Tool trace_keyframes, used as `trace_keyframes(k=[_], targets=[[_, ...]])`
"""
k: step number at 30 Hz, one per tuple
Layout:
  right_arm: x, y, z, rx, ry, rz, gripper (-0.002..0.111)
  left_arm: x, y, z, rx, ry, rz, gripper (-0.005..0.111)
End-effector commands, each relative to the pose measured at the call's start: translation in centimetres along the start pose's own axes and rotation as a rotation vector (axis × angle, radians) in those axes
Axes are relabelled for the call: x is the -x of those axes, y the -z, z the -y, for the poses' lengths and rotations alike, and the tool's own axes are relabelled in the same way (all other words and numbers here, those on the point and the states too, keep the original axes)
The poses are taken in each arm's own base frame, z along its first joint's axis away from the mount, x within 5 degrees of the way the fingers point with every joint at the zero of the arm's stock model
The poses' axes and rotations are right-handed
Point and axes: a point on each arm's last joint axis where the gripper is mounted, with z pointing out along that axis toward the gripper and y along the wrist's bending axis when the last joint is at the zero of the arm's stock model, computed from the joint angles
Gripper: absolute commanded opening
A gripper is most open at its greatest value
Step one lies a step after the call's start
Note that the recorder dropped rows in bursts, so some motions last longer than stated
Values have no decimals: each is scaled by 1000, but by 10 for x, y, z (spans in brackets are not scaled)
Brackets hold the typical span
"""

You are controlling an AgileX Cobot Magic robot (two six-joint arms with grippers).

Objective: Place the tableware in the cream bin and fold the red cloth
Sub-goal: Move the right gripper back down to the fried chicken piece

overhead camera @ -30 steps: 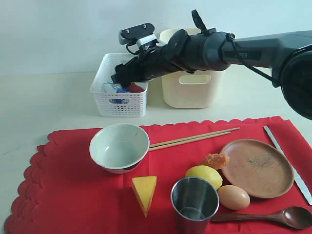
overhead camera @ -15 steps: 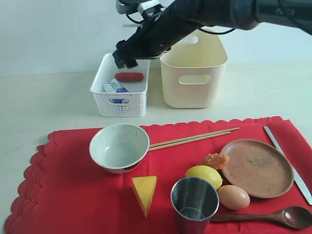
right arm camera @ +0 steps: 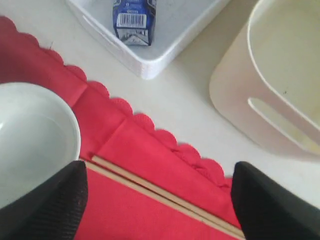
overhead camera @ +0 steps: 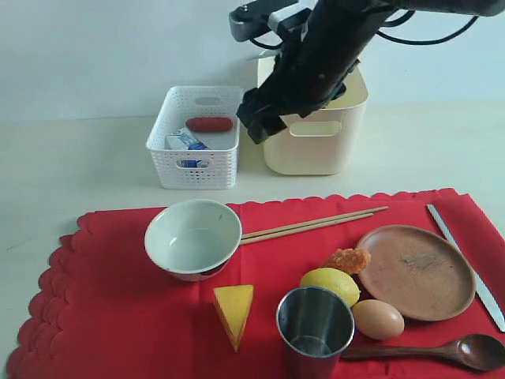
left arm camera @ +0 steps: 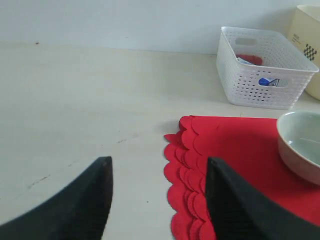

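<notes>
The red cloth (overhead camera: pixel 134 316) lies spread on the table. On it sit the pale bowl (overhead camera: pixel 192 237), wooden chopsticks (overhead camera: pixel 314 224), brown plate (overhead camera: pixel 416 272), steel cup (overhead camera: pixel 315 329), silver knife (overhead camera: pixel 465 264) and dark spoon (overhead camera: pixel 442 352). The cream bin (overhead camera: pixel 322 138) stands behind the cloth. My right gripper (overhead camera: pixel 259 126) hangs open and empty in the air in front of the bin; its wrist view looks down on the chopsticks (right arm camera: pixel 165 195) and bowl (right arm camera: pixel 30 140). My left gripper (left arm camera: pixel 158 200) is open over the cloth's edge (left arm camera: pixel 185 165), holding nothing.
A white perforated basket (overhead camera: pixel 197 162) left of the bin holds a red sausage (overhead camera: pixel 209 124) and a blue carton (overhead camera: pixel 183 141). A cheese wedge (overhead camera: pixel 234 311), lemon (overhead camera: pixel 330 283), egg (overhead camera: pixel 378 319) and an orange food piece (overhead camera: pixel 348 260) lie on the cloth.
My right arm let go of the red sausage in the white basket, then rose and swung right to a spot in front of the cream bin.
</notes>
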Motion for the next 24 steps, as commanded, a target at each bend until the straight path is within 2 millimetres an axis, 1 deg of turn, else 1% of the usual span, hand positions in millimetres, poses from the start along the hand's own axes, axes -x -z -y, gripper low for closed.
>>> trace_keyframes(k=[1, 3, 7, 8, 11, 13, 20, 24], targets=[[-28, 23, 0, -53, 10, 11, 74, 0, 0, 0, 0, 7, 12, 54], [-48, 37, -2, -66, 24, 5, 74, 0, 0, 0, 0, 7, 12, 54], [-71, 51, -3, -99, 51, -10, 74, 0, 0, 0, 0, 7, 12, 54], [-76, 52, -3, -105, 45, -18, 74, 0, 0, 0, 0, 7, 12, 54], [-91, 45, -5, -102, 50, -75, 74, 0, 0, 0, 0, 7, 12, 54], [-97, 39, -6, -96, 49, -104, 74, 0, 0, 0, 0, 7, 12, 54], [-115, 26, -9, -64, 43, -223, 74, 0, 0, 0, 0, 7, 12, 54], [-124, 14, -10, -58, 35, -264, 74, 0, 0, 0, 0, 7, 12, 54]])
